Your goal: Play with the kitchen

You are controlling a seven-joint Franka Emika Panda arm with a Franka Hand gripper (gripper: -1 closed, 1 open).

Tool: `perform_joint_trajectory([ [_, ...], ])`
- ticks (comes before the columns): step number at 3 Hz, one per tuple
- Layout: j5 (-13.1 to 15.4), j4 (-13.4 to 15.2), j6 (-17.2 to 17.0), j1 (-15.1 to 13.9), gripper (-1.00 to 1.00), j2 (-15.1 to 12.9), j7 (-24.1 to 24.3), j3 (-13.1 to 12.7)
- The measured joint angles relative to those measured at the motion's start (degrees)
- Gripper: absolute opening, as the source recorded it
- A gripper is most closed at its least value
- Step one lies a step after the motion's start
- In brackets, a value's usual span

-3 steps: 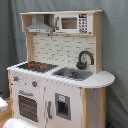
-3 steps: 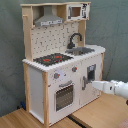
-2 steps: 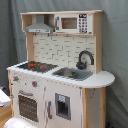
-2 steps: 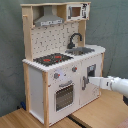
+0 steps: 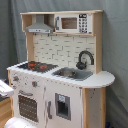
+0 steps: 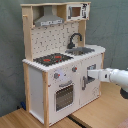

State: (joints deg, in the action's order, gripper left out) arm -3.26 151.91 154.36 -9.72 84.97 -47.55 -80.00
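In the second exterior view the gripper (image 6: 90, 75) is reaching in from the second exterior view's right, at the end of a white arm (image 6: 116, 77), and its tip is hovering in front of the right-hand cupboard door (image 6: 91, 76) of the kitchen (image 6: 62, 60). Whether it is clenched or released I cannot tell, since the tip is blending into the white panel behind it. In the first exterior view only a pale piece of the robot (image 5: 5, 89) is showing at the first exterior view's left edge, level with the oven door.

The kitchen is standing upright on a wooden worktop (image 6: 100, 112), so in the second exterior view the gripper is hovering clear of its lower front while the rest of it is rising above and to the left. Beside that cupboard door the oven door (image 6: 64, 95) is hanging shut, with a handle across its top and two knobs (image 6: 56, 76) above. On the counter the black hob (image 6: 52, 59) is showing red rings, and next to it the sink (image 6: 82, 50) is lying under a curved black faucet (image 6: 75, 39). A tiled back panel (image 5: 62, 50) is standing behind them in the first exterior view. Up top, a grey hood (image 5: 40, 26) is hanging over the hob and a small microwave (image 5: 72, 23) is sitting over the sink. A grey curtain (image 5: 115, 45) is hanging behind everything.
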Motion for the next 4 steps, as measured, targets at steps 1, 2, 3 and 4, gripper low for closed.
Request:
perform_joint_trajectory([
  [1, 0.0, 0.0, 0.4, -0.9, 1.0, 0.0, -6.1, 3.4],
  [2, 0.0, 0.0, 0.8, -1.6, 1.0, -0.4, -12.0, 6.5],
  [3, 0.0, 0.0, 1.3, -2.3, 1.0, -1.2, -17.6, 9.6],
  [4, -0.1, -0.1, 2.2, -3.2, 1.0, -1.6, -22.5, 12.6],
])
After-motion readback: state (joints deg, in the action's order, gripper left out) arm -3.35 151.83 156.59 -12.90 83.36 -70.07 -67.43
